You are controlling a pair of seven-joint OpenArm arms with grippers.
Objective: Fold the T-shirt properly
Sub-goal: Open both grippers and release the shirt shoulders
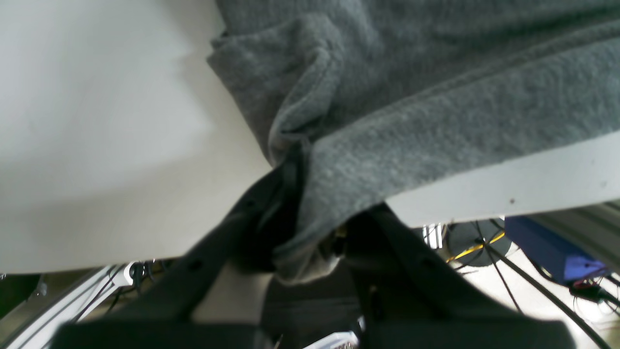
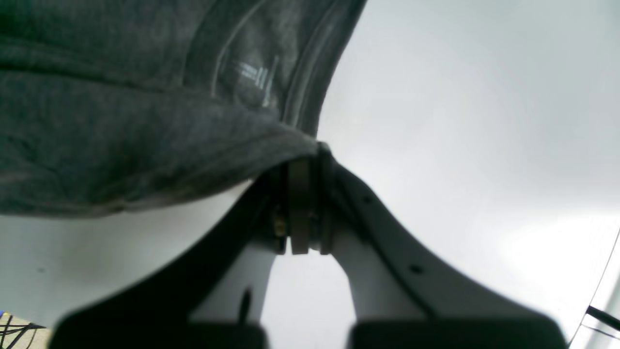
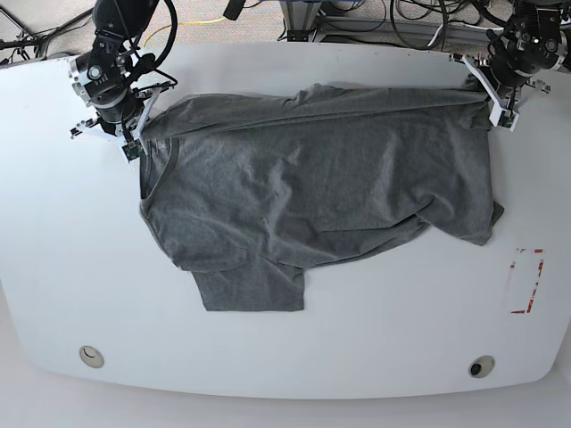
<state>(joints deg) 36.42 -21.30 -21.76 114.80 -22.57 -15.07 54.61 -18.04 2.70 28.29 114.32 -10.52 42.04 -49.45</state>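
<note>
White table (image 3: 53, 267) carries the T-shirt (image 3: 312, 187) lengthwise between the arms — left gripper (image 3: 496, 107) pinching its hem corner, right gripper (image 3: 136, 141) pinching the shoulder by the collar — both along the far edge

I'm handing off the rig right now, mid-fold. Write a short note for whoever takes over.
Left gripper: shut on the T-shirt, at the far corner on the base view's right.
Right gripper: shut on the shirt's far edge beside the collar, on the base view's left.
Shirt lies wrinkled on the white table, far edge stretched between both grippers, one sleeve sticking out at the near side.
Done: both far corners gripped.
Left: every fold; none looks finished.
</note>
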